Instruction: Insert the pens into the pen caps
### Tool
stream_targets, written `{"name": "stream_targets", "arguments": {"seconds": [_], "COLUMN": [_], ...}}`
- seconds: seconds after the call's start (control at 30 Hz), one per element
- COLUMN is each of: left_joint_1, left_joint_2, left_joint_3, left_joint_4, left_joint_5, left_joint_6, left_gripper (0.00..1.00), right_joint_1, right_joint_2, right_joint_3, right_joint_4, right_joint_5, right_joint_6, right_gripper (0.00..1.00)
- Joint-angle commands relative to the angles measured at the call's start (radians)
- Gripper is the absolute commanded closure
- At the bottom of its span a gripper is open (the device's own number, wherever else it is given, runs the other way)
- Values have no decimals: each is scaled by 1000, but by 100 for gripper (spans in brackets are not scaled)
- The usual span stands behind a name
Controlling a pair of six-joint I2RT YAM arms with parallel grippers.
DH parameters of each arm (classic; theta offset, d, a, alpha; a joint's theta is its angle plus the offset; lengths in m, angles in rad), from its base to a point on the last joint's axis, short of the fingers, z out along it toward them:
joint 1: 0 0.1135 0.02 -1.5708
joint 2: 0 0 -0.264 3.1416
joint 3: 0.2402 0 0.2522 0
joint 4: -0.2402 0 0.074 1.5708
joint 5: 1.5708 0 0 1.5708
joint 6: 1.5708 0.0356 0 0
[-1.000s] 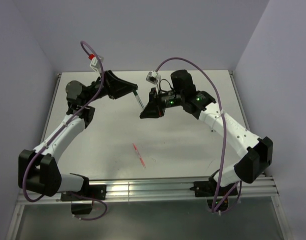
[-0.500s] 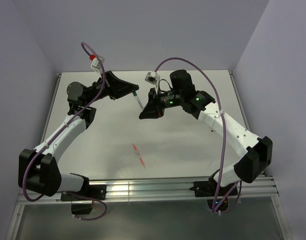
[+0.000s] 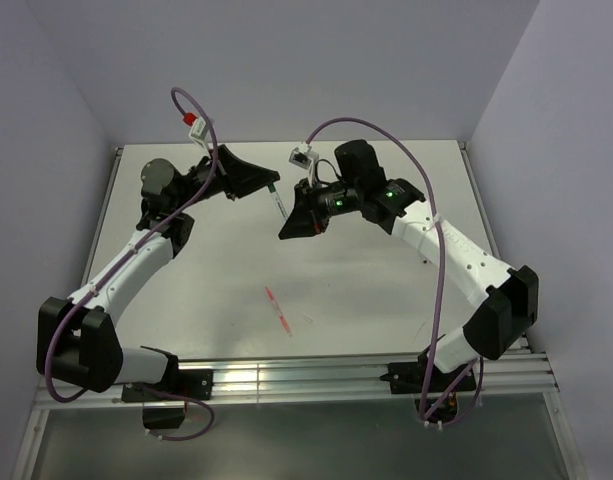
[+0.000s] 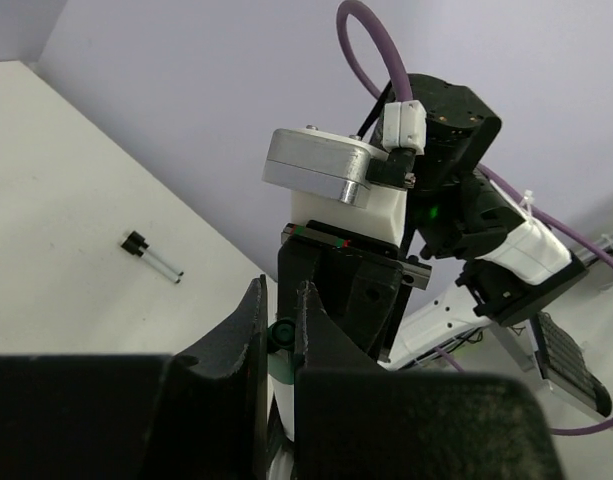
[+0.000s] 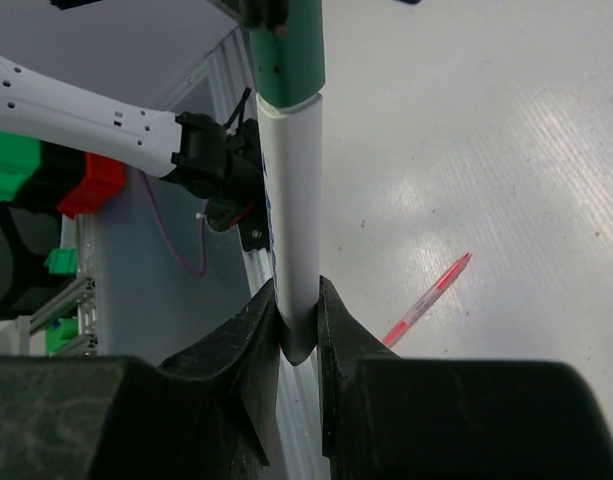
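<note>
Pen [image 5: 294, 230] clamped in right jaws, its green cap [image 5: 289, 55] pinched by left jaws.

White table [image 3: 366, 300], lilac walls [image 3: 286, 60] behind, aluminium rail [image 3: 316, 375] along near edge

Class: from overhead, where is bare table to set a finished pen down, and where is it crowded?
Bare: the table between the red pen and the right arm; also its far right corner. Crowded: the centre, left gripper on green cap, right gripper on white pen.
</note>
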Motion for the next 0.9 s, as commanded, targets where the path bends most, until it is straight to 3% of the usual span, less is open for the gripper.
{"name": "stream_targets", "arguments": {"seconds": [0.0, 0.1, 0.17, 0.33, 0.87], "left_joint_1": [-43, -72, -90, -107, -161], "left_joint_2": [-15, -12, -15, -30, -73], "left_joint_3": [-1, 31, 22, -82, -234], "left_joint_4": [-134, -296, -307, -140, 61], "left_joint_5": [35, 30, 31, 36, 137], "left_joint_6": [120, 235, 243, 119, -5], "left_gripper": [100, 100, 100, 100, 100], "right_joint_1": [-11, -15, -18, -26, -44], "right_joint_2": [7, 12, 13, 21, 16], "right_joint_3": [96, 112, 116, 129, 162], "right_joint_4": [77, 77, 77, 79, 79], "right_joint_5": [28, 35, 46, 63, 134], "right_joint_6": [37, 47, 51, 45, -58], "right_gripper": [100, 100, 100, 100, 100]}}
